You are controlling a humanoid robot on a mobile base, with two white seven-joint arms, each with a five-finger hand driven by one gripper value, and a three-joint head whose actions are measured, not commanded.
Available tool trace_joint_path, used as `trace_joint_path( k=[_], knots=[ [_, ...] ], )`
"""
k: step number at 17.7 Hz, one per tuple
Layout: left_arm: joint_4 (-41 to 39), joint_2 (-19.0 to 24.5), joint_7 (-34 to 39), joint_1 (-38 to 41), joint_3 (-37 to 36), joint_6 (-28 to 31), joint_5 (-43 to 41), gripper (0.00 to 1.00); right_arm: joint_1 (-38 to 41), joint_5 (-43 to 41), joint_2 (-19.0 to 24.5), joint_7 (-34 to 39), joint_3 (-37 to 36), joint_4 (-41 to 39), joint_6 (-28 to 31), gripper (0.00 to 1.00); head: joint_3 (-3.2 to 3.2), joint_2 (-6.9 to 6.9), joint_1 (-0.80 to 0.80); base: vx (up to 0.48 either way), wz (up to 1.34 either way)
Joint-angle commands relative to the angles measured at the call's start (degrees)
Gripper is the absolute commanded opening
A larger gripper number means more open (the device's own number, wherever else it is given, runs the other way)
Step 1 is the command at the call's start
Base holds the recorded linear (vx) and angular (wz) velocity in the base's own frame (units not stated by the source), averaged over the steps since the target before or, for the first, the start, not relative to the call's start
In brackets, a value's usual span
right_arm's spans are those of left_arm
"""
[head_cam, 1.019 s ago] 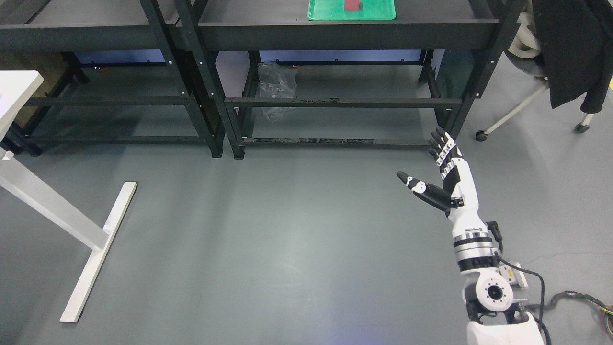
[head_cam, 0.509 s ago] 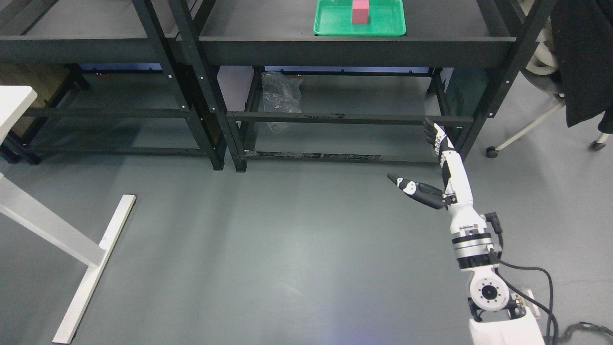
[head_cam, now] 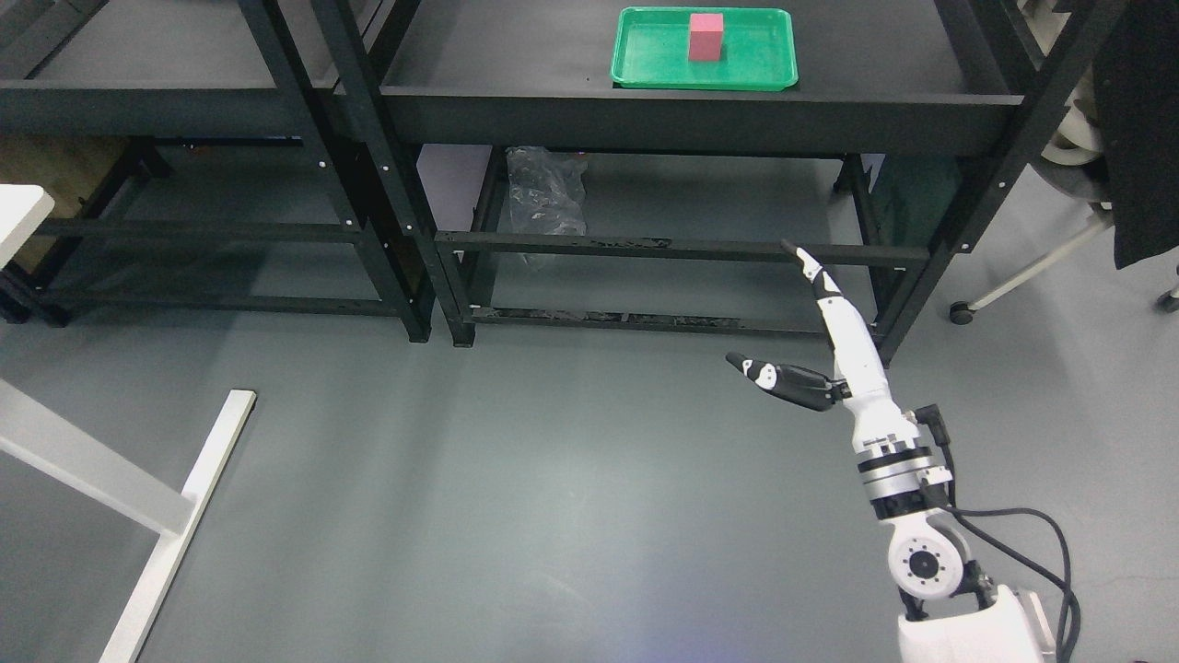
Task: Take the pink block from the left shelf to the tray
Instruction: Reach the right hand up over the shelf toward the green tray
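A pink block [head_cam: 706,37] stands upright in a green tray [head_cam: 654,64] on the top board of the right-hand black shelf [head_cam: 700,106]. My right hand [head_cam: 783,318] hangs over the floor in front of that shelf's lower right, well below the tray. Its fingers are stretched out, the thumb held apart, and it holds nothing. The arm comes up from the lower right corner. The left shelf [head_cam: 166,101] shows a bare top board in this view. No left arm shows.
A crumpled clear plastic bag [head_cam: 545,198] lies on the right shelf's lower level. A white table leg and foot [head_cam: 157,516] cross the lower left. A wheeled chair with a dark coat [head_cam: 1142,129] stands at the far right. Grey floor fills the middle.
The whole picture has slid downward, so the camera tilted up and the tray shows in full. My right hand has turned edge-on and stretched toward the shelf's lower bar.
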Motion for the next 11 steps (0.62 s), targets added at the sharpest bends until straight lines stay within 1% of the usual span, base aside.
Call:
trace_joint_path(
  k=[1,3,4,5,6,7,8,11],
  knots=[
    [-1.0,1.0,0.0,1.1,0.0,0.0,0.0,1.0,-0.5,23.7,-1.0,-1.2,1.8,0.2,2.4,0.98,0.0,0.0,0.0,0.097,-0.08],
    [-1.0,1.0,0.0,1.1,0.0,0.0,0.0,1.0,-1.5,23.9,-1.0,-5.7,1.9,0.4,3.2,0.98,0.0,0.0,0.0,0.093,-0.05],
    [-1.0,1.0,0.0,1.1,0.0,0.0,0.0,1.0,-1.9,24.5,-1.0,-7.3,2.7,0.4,5.4,0.98,0.0,0.0,0.0,0.11,-0.02],
    [-1.0,1.0,0.0,1.1,0.0,0.0,0.0,1.0,-2.5,25.8,-1.0,-7.9,4.4,0.7,8.6,0.98,0.0,0.0,0.0,0.11,-0.02],
    [-1.0,1.0,0.0,1.1,0.0,0.0,0.0,1.0,-4.1,28.3,-1.0,-7.9,6.8,1.7,14.2,0.98,0.0,0.0,0.0,0.105,-0.04],
    [-1.0,1.0,0.0,1.1,0.0,0.0,0.0,1.0,-4.6,30.1,-1.0,-7.8,8.6,2.2,18.0,0.98,0.0,0.0,0.0,0.105,-0.04],
    [-1.0,1.0,0.0,1.1,0.0,0.0,0.0,1.0,-4.7,30.5,-1.0,-7.8,9.7,2.1,19.7,0.98,0.0,0.0,0.0,0.111,-0.1],
    [-1.0,1.0,0.0,1.1,0.0,0.0,0.0,1.0,-4.6,29.9,-1.0,-7.7,9.8,1.7,20.3,0.98,0.0,0.0,0.0,0.164,-0.04]
  ],
)
